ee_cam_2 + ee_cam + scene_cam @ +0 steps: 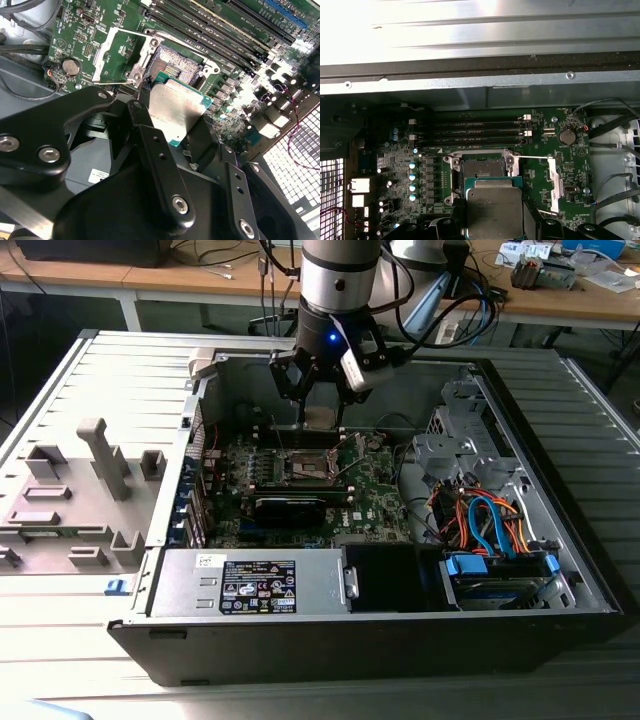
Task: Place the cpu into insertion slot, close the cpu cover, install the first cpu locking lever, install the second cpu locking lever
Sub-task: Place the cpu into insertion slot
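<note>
Open socket, crowded borders.
The insertion slot (175, 62) lies uncovered, with the cpu cover (103, 54) standing open off to one side, so the way straight down is free. The cpu (177, 102), pinched in the gripper (172, 117), hangs over one edge. Memory slots (475, 131) run just beside the socket, a black card (290, 508) lies on the opposite side, and the case wall (250, 380) stands beyond.

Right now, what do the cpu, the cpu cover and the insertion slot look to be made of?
The cpu: dull brushed grey metal lid, soft sheen, on a green board edge, probably laminate. The cpu cover: thin bright sheet metal, likely steel, with sharp glints. The insertion slot: dark centre, seemingly plastic with fine contacts, inside a shiny metal rim.
</note>
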Controlling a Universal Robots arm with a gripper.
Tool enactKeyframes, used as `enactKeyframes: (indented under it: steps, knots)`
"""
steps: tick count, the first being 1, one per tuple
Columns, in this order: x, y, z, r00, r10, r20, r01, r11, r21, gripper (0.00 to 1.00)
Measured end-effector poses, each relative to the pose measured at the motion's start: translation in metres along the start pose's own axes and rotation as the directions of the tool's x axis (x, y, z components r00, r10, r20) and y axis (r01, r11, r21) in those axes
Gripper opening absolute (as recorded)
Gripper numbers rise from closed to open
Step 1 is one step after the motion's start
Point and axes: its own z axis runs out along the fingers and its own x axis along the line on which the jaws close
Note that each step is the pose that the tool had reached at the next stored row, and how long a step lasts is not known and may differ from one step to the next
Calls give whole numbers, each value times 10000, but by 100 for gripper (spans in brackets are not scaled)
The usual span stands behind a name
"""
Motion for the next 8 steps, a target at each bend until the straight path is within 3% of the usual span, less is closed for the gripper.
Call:
enactKeyframes:
  steps: [8]
  knots:
    - [0, 0, 2, 10000, 21, 2, -21, 10000, 5, 55]
